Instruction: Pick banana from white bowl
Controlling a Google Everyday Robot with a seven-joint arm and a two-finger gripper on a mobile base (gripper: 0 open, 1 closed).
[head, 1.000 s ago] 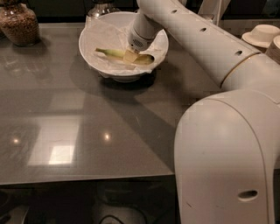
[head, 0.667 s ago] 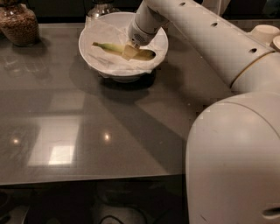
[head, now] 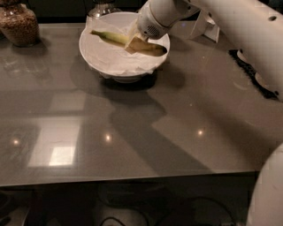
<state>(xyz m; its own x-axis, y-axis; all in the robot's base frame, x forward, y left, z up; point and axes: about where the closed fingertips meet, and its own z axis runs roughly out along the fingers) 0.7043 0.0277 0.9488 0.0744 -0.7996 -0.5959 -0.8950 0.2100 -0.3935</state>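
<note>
The banana point(head: 111, 37) is held up above the white bowl point(head: 90, 55) and its crumpled white paper, with its greenish stem to the left and its darker tip to the right. The bowl stands at the back of the grey table. My gripper point(head: 134, 43) reaches down above the bowl from the upper right and holds the banana's middle, hiding that part. The white wrist point(head: 152, 20) is just above the bowl's right rim.
A glass jar with brown contents point(head: 17, 24) stands at the back left. A glass object point(head: 101, 8) is behind the bowl. A white stand point(head: 208, 25) and a dark mat with dishes point(head: 254, 77) are at the right. My arm point(head: 247, 31) crosses the upper right. The table's front edge point(head: 132, 178) runs across the bottom.
The bulky part of my arm has swung right and out of the lower right of the view. The gripper has lifted the banana out of the bowl.
</note>
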